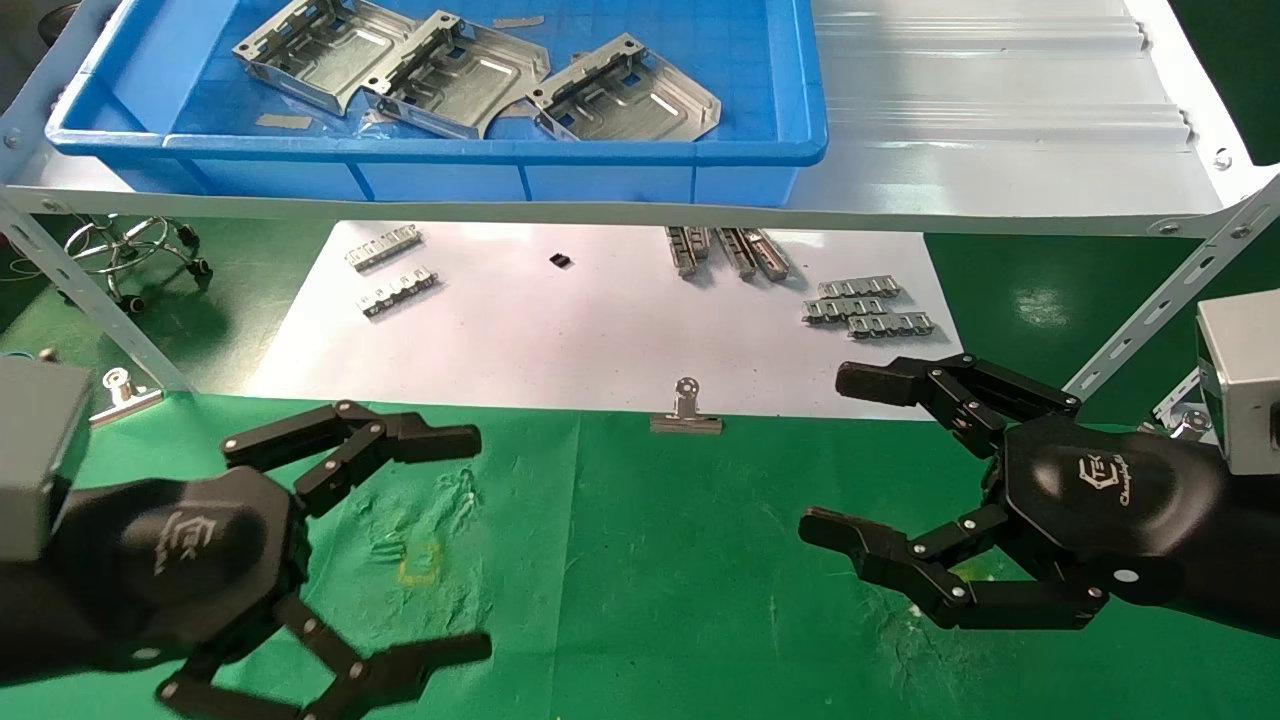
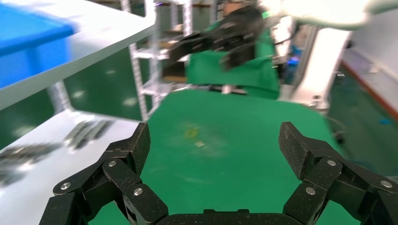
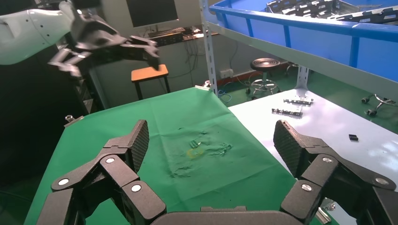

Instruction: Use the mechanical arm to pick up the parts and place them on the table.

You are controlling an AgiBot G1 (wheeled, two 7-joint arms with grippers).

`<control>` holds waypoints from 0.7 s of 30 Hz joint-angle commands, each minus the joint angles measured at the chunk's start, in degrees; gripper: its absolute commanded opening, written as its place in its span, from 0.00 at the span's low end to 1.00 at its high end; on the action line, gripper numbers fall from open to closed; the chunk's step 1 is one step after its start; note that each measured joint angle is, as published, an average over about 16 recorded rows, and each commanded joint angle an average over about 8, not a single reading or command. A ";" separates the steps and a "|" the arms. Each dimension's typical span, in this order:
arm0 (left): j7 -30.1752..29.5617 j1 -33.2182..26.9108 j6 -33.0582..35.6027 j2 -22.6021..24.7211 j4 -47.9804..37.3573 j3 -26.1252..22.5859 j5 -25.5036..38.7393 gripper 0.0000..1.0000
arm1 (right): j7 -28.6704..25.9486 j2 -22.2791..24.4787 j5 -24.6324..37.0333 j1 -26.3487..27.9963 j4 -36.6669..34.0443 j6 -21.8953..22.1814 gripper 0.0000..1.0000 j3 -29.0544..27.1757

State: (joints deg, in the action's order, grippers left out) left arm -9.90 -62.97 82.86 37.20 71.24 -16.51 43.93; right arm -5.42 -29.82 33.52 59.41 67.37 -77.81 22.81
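Three silver sheet-metal parts [image 1: 455,75] lie side by side in a blue bin [image 1: 440,165] on the grey shelf, at the far left. The left one [image 1: 320,45] and the right one [image 1: 625,100] flank the middle one. My left gripper [image 1: 480,540] is open and empty over the green table [image 1: 640,560] at the near left. My right gripper [image 1: 825,455] is open and empty over the table at the near right. Each wrist view shows its own wide-spread fingers [image 2: 136,145] [image 3: 136,140] with only green cloth between them.
A white sheet [image 1: 560,330] behind the cloth carries small toothed strips [image 1: 865,310] and a tiny black piece [image 1: 560,260]. Binder clips [image 1: 686,412] hold the cloth's far edge. The shelf's slanted legs [image 1: 1150,310] stand at both sides. A faint yellow mark [image 1: 420,565] sits on the cloth.
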 commanded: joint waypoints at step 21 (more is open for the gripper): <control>3.07 -22.09 -13.03 14.33 -21.57 -3.25 10.87 1.00 | 0.00 0.00 0.00 0.00 0.00 0.00 0.00 0.00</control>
State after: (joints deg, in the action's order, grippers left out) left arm -7.21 -85.24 70.49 51.34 49.80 -20.17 55.10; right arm -5.42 -29.82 33.52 59.41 67.37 -77.81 22.81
